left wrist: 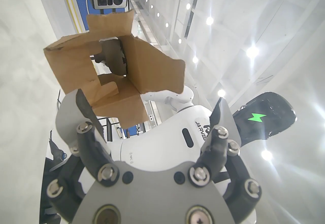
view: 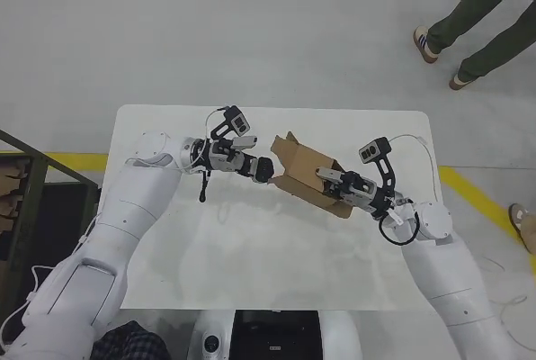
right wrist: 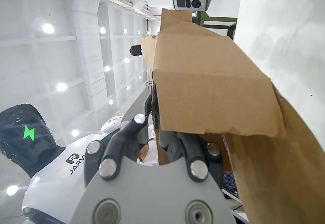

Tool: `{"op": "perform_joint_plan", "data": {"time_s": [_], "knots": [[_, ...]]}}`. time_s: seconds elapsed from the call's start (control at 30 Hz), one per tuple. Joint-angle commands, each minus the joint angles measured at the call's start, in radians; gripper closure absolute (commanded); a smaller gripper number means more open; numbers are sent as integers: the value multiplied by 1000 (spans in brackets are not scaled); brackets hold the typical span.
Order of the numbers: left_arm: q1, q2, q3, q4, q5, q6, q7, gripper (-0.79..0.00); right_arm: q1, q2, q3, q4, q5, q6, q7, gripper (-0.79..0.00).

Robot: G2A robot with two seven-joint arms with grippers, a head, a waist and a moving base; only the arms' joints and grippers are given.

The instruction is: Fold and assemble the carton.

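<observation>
A brown carton point(view: 300, 169) is held above the middle of the white table point(view: 160, 270), partly opened, with loose flaps sticking out at both ends. My right gripper point(view: 333, 181) is shut on the carton's wall at its right end. In the right wrist view the carton point(right wrist: 210, 93) covers one side of that gripper point(right wrist: 155, 118). My left gripper point(view: 266, 169) is at the carton's left end, open. In the left wrist view the flaps of the carton point(left wrist: 76, 67) lie just beyond the spread fingertips of the left gripper point(left wrist: 152, 108), one flap close to the fingertip point(left wrist: 82, 103).
A dark rack point(view: 7, 180) holding flat brown cardboard stands off the table's left side. The table's front half lies bare below the carton. A yellow line point(view: 484, 193) runs on the floor to the right.
</observation>
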State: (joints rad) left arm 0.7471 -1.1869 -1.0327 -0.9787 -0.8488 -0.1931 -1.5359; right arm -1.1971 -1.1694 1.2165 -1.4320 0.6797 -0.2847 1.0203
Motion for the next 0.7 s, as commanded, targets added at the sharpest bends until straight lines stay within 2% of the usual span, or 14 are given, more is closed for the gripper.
{"op": "perform_joint_plan", "data": {"time_s": [0.0,0.37,0.67], "knots": [[8,4,-7,-9,2,3,0,-785,-2,1,6,2,-6,0,-10,0],[34,7,12,-78,2,28,0,-785,-15,-2,8,-4,-66,23,-139,0],[17,4,8,-55,-1,20,1,-785,-26,-2,0,-26,-111,28,-159,0]]}}
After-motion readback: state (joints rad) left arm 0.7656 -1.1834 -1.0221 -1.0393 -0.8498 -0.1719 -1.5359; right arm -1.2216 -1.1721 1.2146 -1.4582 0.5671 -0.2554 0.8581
